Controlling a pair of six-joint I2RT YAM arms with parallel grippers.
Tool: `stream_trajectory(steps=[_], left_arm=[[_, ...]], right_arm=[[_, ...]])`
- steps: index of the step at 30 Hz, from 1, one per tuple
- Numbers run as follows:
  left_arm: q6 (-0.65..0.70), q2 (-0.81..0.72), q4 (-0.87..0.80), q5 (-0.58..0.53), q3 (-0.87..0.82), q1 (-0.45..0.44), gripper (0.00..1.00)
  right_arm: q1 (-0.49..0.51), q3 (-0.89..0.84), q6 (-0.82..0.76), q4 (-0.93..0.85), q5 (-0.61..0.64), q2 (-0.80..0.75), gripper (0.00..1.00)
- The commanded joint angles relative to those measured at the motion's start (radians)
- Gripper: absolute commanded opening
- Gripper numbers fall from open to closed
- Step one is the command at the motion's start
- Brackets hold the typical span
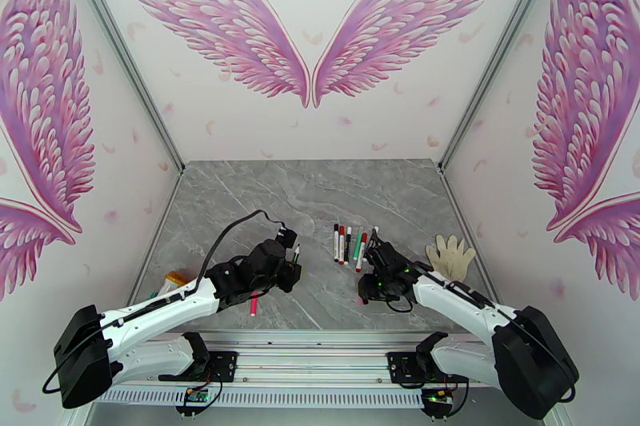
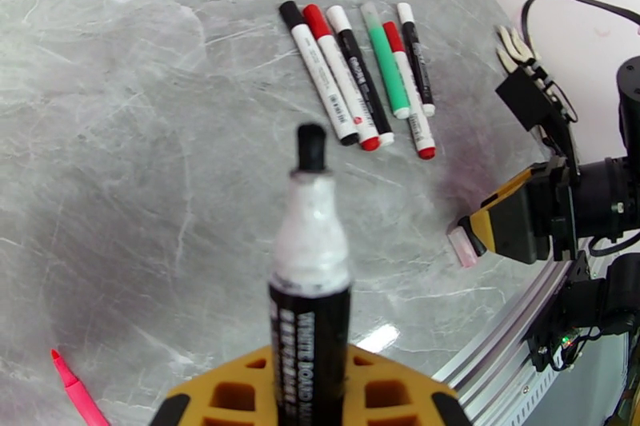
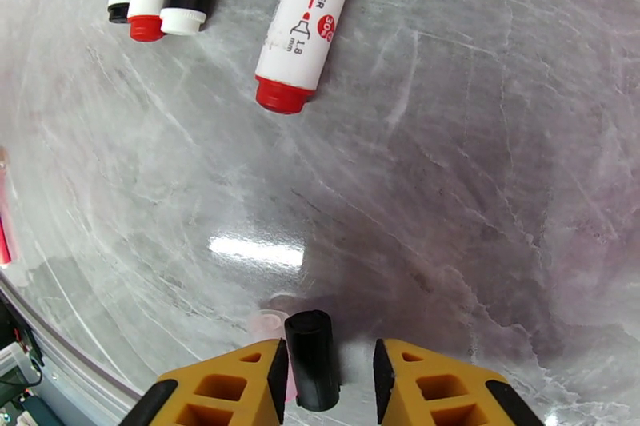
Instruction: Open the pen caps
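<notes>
Where the left hand [image 1: 288, 269] sits: at nine o'clock of the marker row [image 2: 362, 76], pinching a black marker [image 2: 310, 324] whose bare black tip points up.
Right hand [image 3: 328, 360]: at five o'clock of the row, fingers spread; seen from above, its wrist overlaps the row's right end.
Black cap [image 3: 312, 364]: on the counter [image 1: 240, 196] between the right hand's fingers, close to one and apart from the other.
Pale pink stub [image 3: 268, 322]: on the counter just beyond the black cap.
Marker row: six capped markers side by side near the counter's middle.
Pink pen [image 2: 80, 392]: uncapped, lying at seven o'clock of the left hand.
White glove [image 1: 452, 257]: at the three o'clock edge, beyond the right arm.
Orange-yellow object [image 1: 176, 281]: at the eight o'clock edge, partly behind the left arm.
</notes>
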Motion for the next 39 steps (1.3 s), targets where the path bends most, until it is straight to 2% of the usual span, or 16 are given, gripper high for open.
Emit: stream_trajectory(steps=[1, 6, 11, 13, 20, 39], left_arm=[[-0.027, 0.007, -0.07, -0.091, 0.015, 0.009, 0.05], [-0.087, 0.018, -0.12, -0.197, -0.007, 0.009, 0.07], [-0.122, 0.052, -0.14, -0.238, -0.024, 0.015, 0.08], [-0.142, 0.07, -0.147, -0.243, -0.033, 0.015, 0.09], [-0.188, 0.09, -0.12, -0.245, -0.092, 0.015, 0.11], [-0.338, 0.172, -0.19, -0.258, -0.149, 0.012, 0.18]], right_arm=[[0.013, 0.026, -0.007, 0.016, -0.015, -0.036, 0.44], [0.034, 0.028, -0.006, 0.058, -0.059, -0.124, 0.57], [0.073, 0.001, 0.032, 0.147, -0.128, -0.239, 0.84], [0.095, -0.003, 0.045, 0.162, -0.137, -0.281, 1.0], [0.119, 0.007, 0.07, 0.186, -0.181, -0.382, 0.99], [0.126, 0.036, 0.084, 0.215, -0.216, -0.327, 0.99]])
